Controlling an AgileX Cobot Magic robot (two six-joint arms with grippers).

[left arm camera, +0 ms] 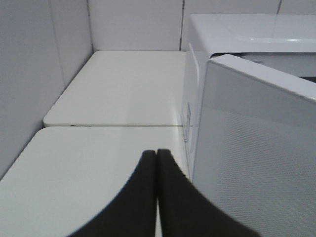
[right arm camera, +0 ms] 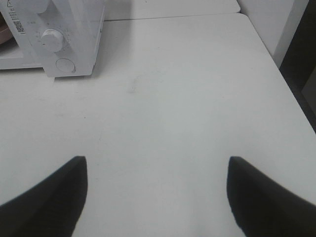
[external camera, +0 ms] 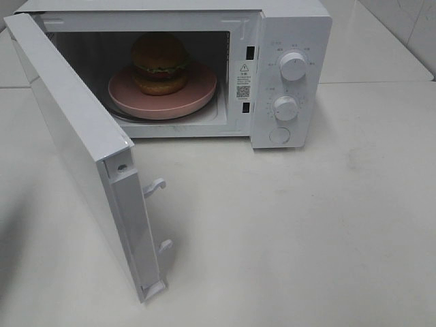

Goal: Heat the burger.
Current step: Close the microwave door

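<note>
Burger (external camera: 160, 63), one only, stood in the middle of the single pink plate (external camera: 197, 97). The plate lay inside the cavity of the one white microwave (external camera: 293, 24), which sat toward twelve o'clock on the white table (external camera: 313, 231) in the high view. The microwave's door (external camera: 68, 116) hung wide open, swung out toward seven o'clock. Its free edge carried two latch hooks, an upper one (external camera: 155, 185) and a lower one (external camera: 165, 246). The control panel, at three o'clock of the cavity, bore two round knobs, the first (external camera: 293, 66) at twelve o'clock of the second (external camera: 285, 107). One round button (external camera: 279, 135) sat at six o'clock of that second knob. The two grippers showed only in their wrist views. The left gripper (left arm camera: 156, 154) was closed, its two dark fingers pressed together with nothing between them, near the outer face of the door. The right gripper (right arm camera: 157, 160) stood wide open above the table, its two fingers well apart and holding nothing.
</note>
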